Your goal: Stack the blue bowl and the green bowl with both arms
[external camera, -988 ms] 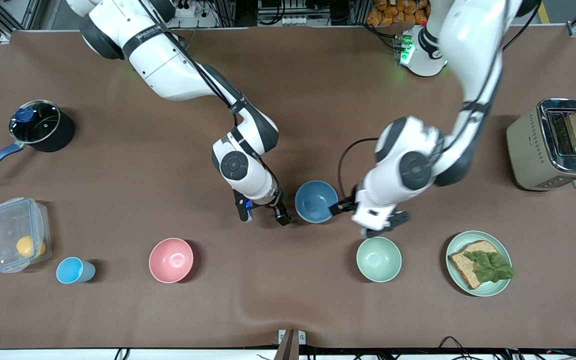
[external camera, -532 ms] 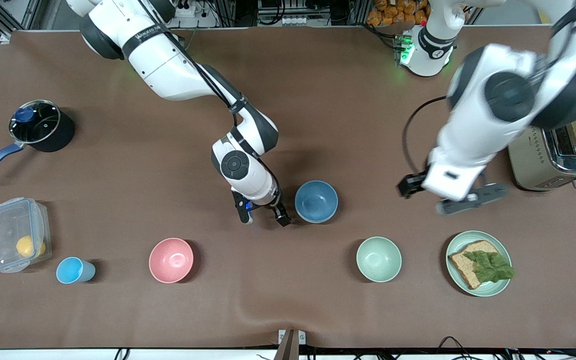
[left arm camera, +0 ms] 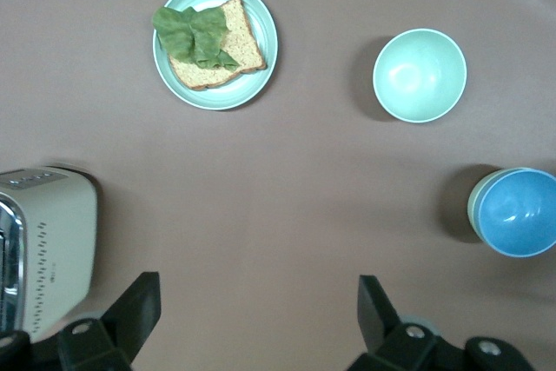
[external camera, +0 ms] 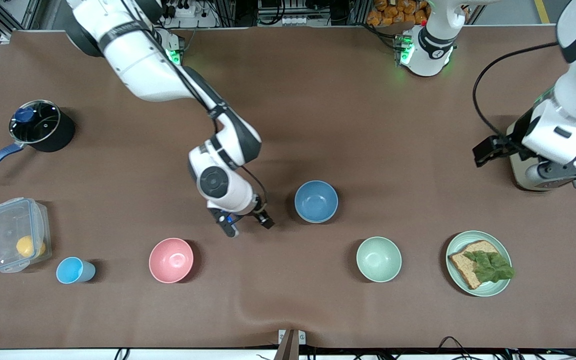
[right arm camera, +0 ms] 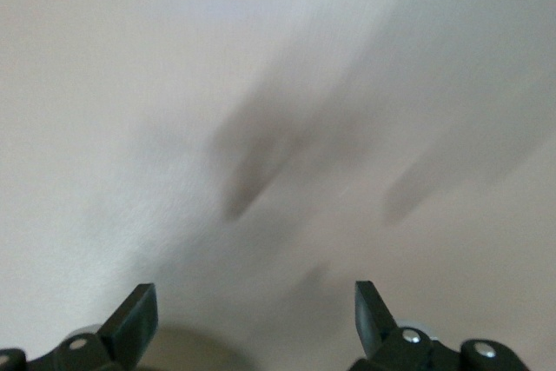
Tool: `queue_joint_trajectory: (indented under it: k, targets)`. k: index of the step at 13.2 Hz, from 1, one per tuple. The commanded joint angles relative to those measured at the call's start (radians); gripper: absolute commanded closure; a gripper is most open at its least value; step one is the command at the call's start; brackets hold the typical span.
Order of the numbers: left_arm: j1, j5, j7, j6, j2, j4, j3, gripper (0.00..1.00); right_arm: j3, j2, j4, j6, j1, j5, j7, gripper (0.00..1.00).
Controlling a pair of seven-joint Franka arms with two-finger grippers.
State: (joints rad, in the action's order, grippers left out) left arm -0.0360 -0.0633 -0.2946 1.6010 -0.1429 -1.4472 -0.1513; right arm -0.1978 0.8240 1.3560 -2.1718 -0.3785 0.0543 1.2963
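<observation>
The blue bowl (external camera: 316,201) stands mid-table. In the left wrist view it (left arm camera: 519,212) sits nested in the green bowl (left arm camera: 473,207), of which only a sage rim shows. My right gripper (external camera: 248,225) is open and empty, low over bare table beside the blue bowl, toward the pink bowl; the right wrist view (right arm camera: 252,301) shows only blurred table. My left gripper (external camera: 568,170) is open and empty, up over the toaster (external camera: 550,145); in its wrist view (left arm camera: 258,301) the fingers stand wide apart.
A paler mint-green bowl (external camera: 379,259) and a green plate with bread and lettuce (external camera: 478,263) lie near the front camera. A pink bowl (external camera: 171,260), light-blue cup (external camera: 74,270), lidded box (external camera: 17,241) and saucepan (external camera: 38,125) are toward the right arm's end.
My left arm swung up and away from the blue bowl to over the toaster. My right gripper drew away from the blue bowl toward the pink bowl. The bowls stayed put.
</observation>
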Motion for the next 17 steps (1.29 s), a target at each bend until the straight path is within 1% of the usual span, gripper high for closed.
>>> queue_joint_trajectory:
  k: [1,2,4,5,6,8,10,12,14,15,16,17]
  targets:
    - [0.018,0.026,0.090,-0.027,0.055,-0.044,0.018,0.00,-0.035,-0.124,0.054,0.180,0.133,-0.008,-0.286,0.00]
    - [0.016,0.026,0.097,-0.039,0.075,-0.050,0.033,0.00,-0.031,-0.179,0.101,0.202,0.159,-0.017,-0.408,0.00]
    - [0.015,0.028,0.152,-0.075,0.104,-0.059,0.050,0.00,-0.034,-0.302,0.199,0.225,0.261,-0.016,-0.628,0.00]
    - [0.007,0.028,0.176,-0.082,0.112,-0.061,0.082,0.00,-0.032,-0.362,0.234,0.259,0.297,-0.016,-0.757,0.00]
    - [0.002,0.029,0.186,-0.082,0.112,-0.056,0.093,0.00,-0.032,-0.414,0.251,0.312,0.347,-0.014,-0.860,0.00]
    - [0.002,0.030,0.187,-0.082,0.114,-0.055,0.095,0.00,-0.035,-0.520,0.249,0.445,0.435,-0.007,-1.016,0.00]
    - [0.004,0.030,0.189,-0.095,0.121,-0.056,0.095,0.00,-0.029,-0.642,0.247,0.541,0.484,-0.008,-1.118,0.00]
    - [0.007,0.030,0.189,-0.099,0.123,-0.055,0.093,0.00,-0.028,-0.721,0.248,0.598,0.542,-0.008,-1.208,0.00]
    - [0.016,0.043,0.190,-0.102,0.120,-0.052,0.091,0.00,-0.016,-0.782,0.252,0.628,0.570,-0.010,-1.308,0.00]
    - [0.016,0.060,0.190,-0.104,0.120,-0.053,0.091,0.00,0.035,-0.786,0.249,0.654,0.557,-0.010,-1.333,0.00]
    - [0.016,0.065,0.190,-0.105,0.120,-0.055,0.091,0.00,0.102,-0.792,0.250,0.664,0.512,-0.010,-1.367,0.00]
    - [0.015,0.065,0.192,-0.108,0.118,-0.053,0.087,0.00,0.188,-0.793,0.244,0.676,0.456,-0.010,-1.399,0.00]
